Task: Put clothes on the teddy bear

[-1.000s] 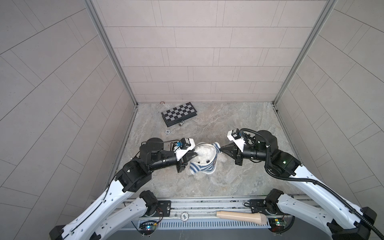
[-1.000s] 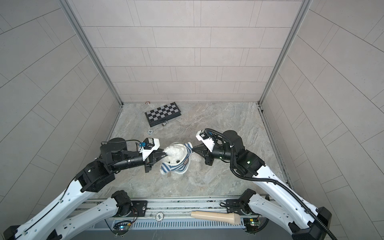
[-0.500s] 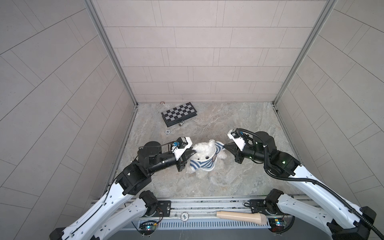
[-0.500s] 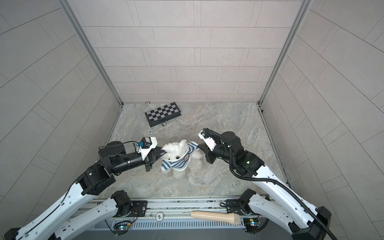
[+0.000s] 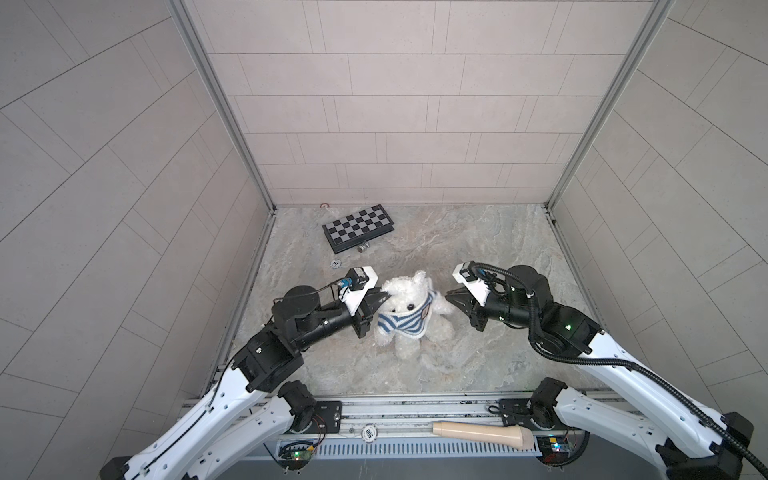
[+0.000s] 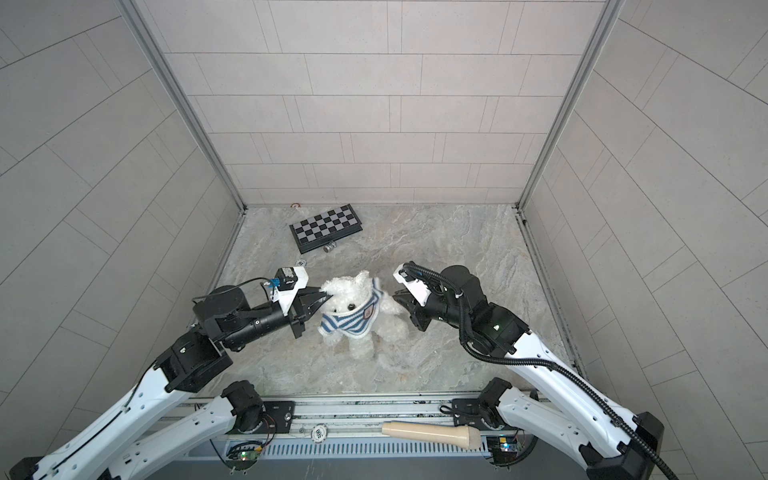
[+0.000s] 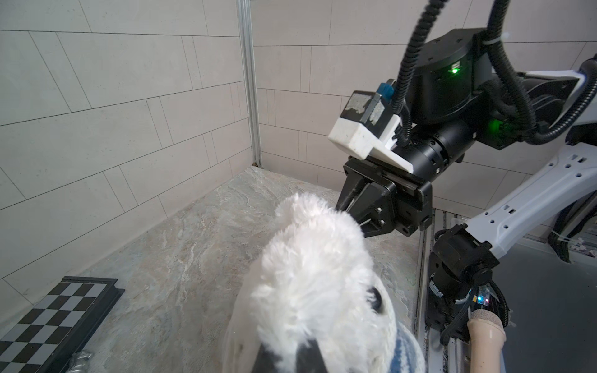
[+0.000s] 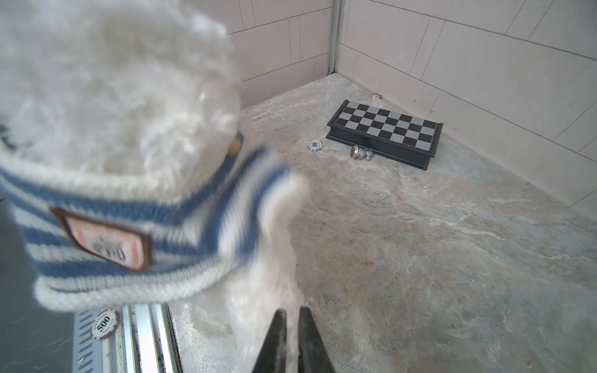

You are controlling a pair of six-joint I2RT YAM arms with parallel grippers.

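Between the two end effectors, in both top views, the bear (image 5: 409, 305) stands upright on the bench (image 5: 498, 249), feet toward the arm bases. Its shirt (image 5: 401, 326) sits bunched high around neck and chest. The left end effector (image 5: 380, 298) is closed, its tip at the bear's ear. The right end effector (image 5: 449, 298) touches the outstretched paw on the opposite side.

From the left wrist, the bear (image 7: 310, 274) fills the space just ahead of the left end effector (image 7: 290, 357), whose closed tips pinch white fur on the head. Beyond the head, the right end effector (image 7: 350, 208) points in, its tips hidden behind the far ear.

From the right wrist, the right end effector (image 8: 292, 336) shows its jaws a slit apart, with blurred paw fur in the slit. I cannot tell whether it pinches the fur or not. Just ahead hang the shirt's hem and badge (image 8: 106, 239), both blurred.

Three risks, as I judge them:
- **Slipping:** the left hold is on fur only, so a tug could slip it and the bear would topple.
- **Dragging:** if fur is caught in the right jaws, backing away would drag the paw and twist the bear.
- **Riding up:** the shirt, so high and loose, could ride up over the head if pulled from the wrong edge.

Whether both paws are through the sleeves cannot be seen.
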